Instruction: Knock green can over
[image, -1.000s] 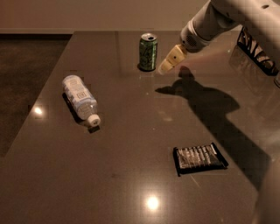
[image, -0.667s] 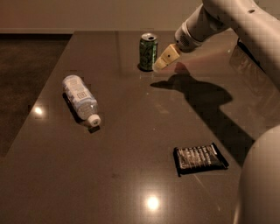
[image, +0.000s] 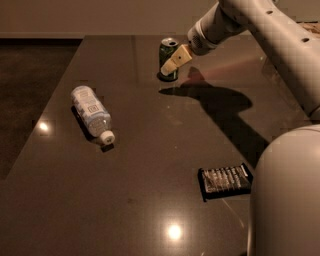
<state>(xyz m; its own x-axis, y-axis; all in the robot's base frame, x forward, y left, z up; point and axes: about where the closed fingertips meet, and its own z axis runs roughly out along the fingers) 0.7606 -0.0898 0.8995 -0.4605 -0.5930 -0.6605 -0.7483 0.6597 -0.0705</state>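
Since the earlier frame, the tan-tipped end effector (image: 175, 61) has been carried leftwards across the far part of the table (image: 150, 150), and it is now seen overlapping the right side and front of the small dark-green aluminium soda can (image: 166, 54), where before a gap was visible between them. Whether contact has been made cannot be told, and whether the end effector is open or closed cannot be told either. The green can is found upright at the far edge of the dark, glossy table, its silver top rim being turned upwards. The pale robot arm (image: 260, 30) is extended from the upper right, and a dark shadow (image: 220, 100) is cast on the table just beside the can. A clear plastic water bottle with a white cap (image: 91, 112) is laid on its side to the left, well apart from the can. A flat black packet (image: 225, 181) is seen lying nearer the camera, to the right.
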